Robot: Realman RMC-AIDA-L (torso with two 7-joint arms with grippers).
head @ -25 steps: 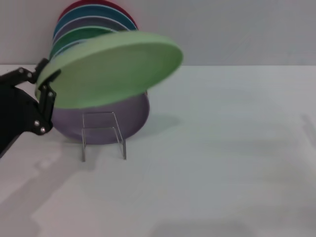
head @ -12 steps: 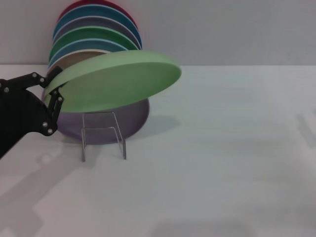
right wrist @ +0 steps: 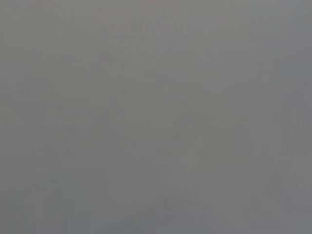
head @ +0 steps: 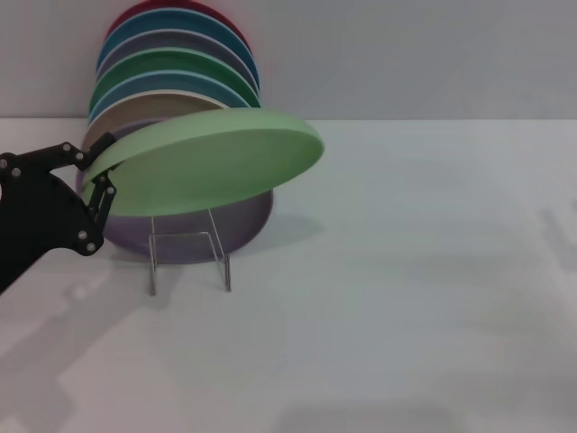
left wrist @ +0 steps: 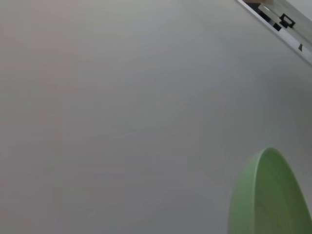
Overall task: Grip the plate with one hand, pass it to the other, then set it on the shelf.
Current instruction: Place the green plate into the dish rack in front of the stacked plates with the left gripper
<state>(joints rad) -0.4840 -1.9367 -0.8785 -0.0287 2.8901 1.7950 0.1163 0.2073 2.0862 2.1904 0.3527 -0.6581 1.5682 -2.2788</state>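
Head view: the round pale mint-green plastic plate (head: 212,162) was held by its rim in the closed black left gripper (head: 97,169), tilted above the thin wire rack (head: 187,257), being lowered toward it.
Left wrist view: only the plate's edge was shown.
Right wrist view: nothing was shown; right gripper unseen.

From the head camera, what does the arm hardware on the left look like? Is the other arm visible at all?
Only the left gripper shows: matte black, built of flat linkage bars joined by small silver pivot screws, with slim black jaws. No cables or markings are visible. The right gripper is out of view, and its wrist camera shows only plain grey.
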